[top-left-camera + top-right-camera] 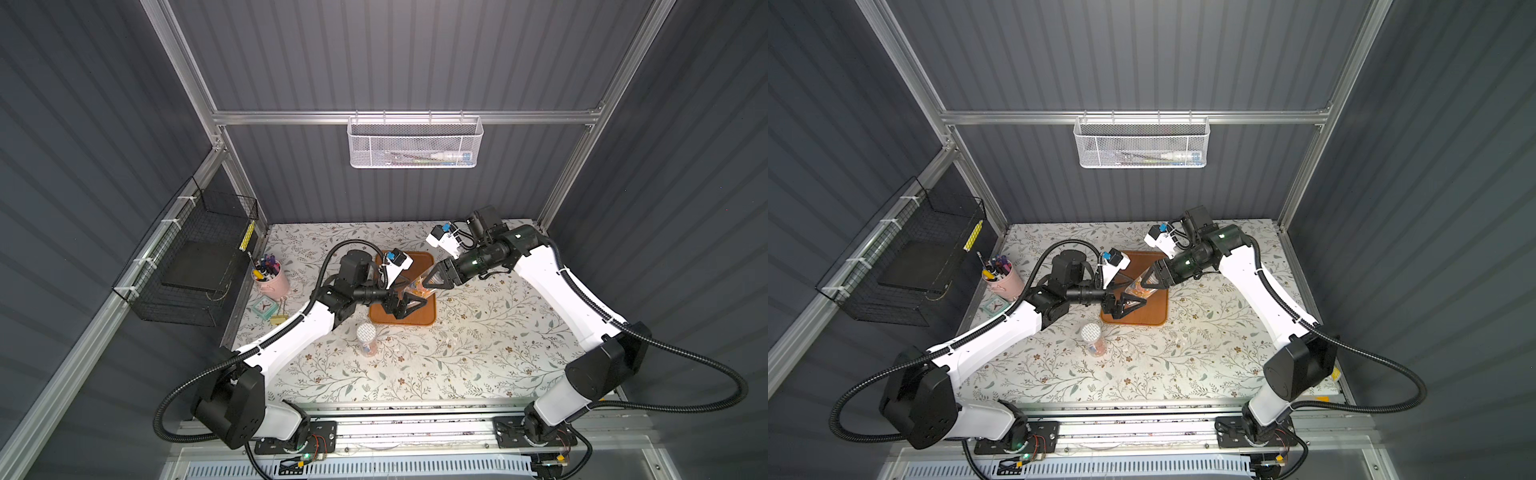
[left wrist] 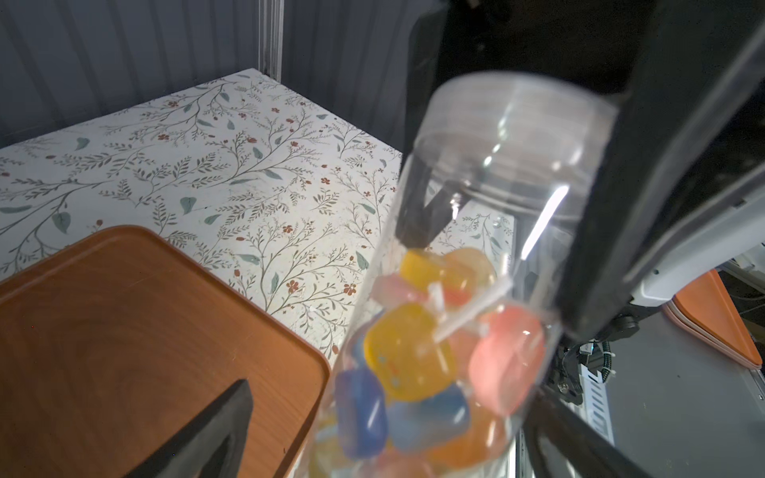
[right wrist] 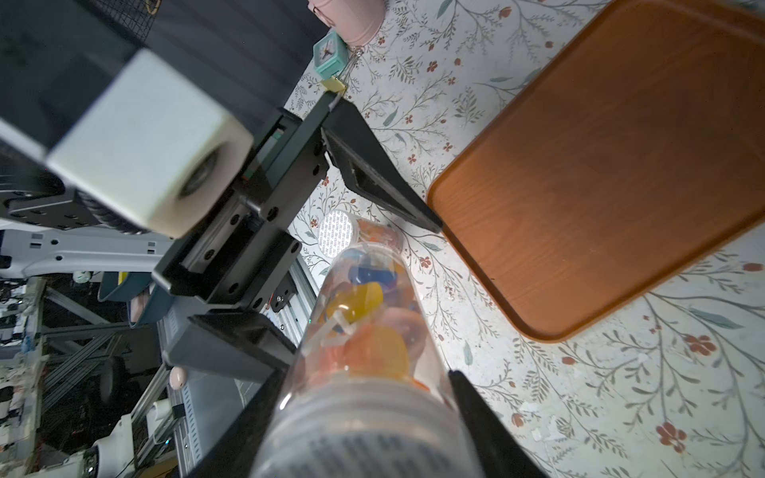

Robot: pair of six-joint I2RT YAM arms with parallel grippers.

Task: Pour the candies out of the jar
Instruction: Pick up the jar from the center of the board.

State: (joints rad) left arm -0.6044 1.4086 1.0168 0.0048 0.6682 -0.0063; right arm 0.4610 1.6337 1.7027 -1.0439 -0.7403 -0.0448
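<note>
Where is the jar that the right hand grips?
In both top views the jar hangs tilted over the tray, its lid end in the right hand and the open left hand at its base end.

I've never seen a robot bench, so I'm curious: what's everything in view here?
jar: one, clear, tilted over the tray
candies: many, orange, pink, blue, inside that jar
second jar: one, clear, white top, standing before the tray
tray: one, brown, mid-table
pen cup: one, pink, table's left edge
clock: one, teal, beside the pen cup
mesh basket: one, white, back rail
wire basket: one, black, left wall
table: one, floral
left gripper: one, black, open, jar between its fingers
right gripper: one, black, shut on the jar
</note>
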